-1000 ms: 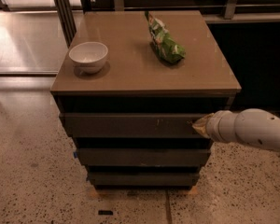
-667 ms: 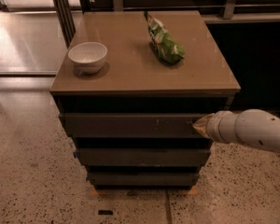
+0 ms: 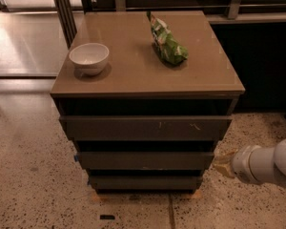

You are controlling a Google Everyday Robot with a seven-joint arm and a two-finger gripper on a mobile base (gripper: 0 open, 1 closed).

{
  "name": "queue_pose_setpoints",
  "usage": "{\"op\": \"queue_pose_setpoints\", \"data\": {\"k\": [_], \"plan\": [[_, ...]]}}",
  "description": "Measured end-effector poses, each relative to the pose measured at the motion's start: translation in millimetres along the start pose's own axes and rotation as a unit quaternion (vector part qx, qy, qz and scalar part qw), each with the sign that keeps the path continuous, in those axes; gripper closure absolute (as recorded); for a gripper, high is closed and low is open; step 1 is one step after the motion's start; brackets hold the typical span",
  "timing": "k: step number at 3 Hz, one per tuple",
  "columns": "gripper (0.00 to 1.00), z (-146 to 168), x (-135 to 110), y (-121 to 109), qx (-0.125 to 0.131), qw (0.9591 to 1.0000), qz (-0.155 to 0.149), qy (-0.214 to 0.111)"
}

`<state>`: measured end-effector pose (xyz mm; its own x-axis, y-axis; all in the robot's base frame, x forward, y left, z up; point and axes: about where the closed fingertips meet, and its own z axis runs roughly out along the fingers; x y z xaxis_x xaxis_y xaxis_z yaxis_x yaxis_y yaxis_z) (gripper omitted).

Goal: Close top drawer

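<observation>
The top drawer [image 3: 145,128] sits at the centre of the frame, just under the table [image 3: 133,75] top. It is a wide, shallow, flat front in dark grey-brown, with small white scuffs right of its centre. A dark gap runs between its upper edge and the table top, and the front appears pulled out a little. Below it are a second drawer [image 3: 145,160] and a third drawer [image 3: 145,181], each narrower, flat and dark, with a strip of shadow above each.

The table top is a smooth, tan, slightly glossy square slab with straight edges. A round white bowl [image 3: 89,57] stands near its left edge. A crumpled green bag [image 3: 167,44] lies in the upper right part, well apart from the bowl; its print cannot be read.

The end effector [image 3: 224,163] is at the lower right of the frame, a tan tip on a thick, rounded white arm [image 3: 271,166] that enters from the right edge. It is level with the second drawer, just beside that drawer's right end and below the top drawer's right corner. Whether it is apart or together cannot be told.

Speckled, polished floor [image 3: 28,175] lies open left of and in front of the table. A small dark mark [image 3: 107,217] lies on the floor near the bottom edge.
</observation>
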<state>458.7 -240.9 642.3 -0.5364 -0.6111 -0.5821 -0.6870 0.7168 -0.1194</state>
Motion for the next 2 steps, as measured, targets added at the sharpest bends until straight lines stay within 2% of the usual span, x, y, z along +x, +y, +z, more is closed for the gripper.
{"op": "queue_pose_setpoints", "data": {"k": [1, 2], "plan": [[0.82, -12, 28, 19, -0.031, 0.9991, 0.024, 0.019], [0.58, -3, 9, 8, -0.016, 0.9998, 0.007, 0.009]]}}
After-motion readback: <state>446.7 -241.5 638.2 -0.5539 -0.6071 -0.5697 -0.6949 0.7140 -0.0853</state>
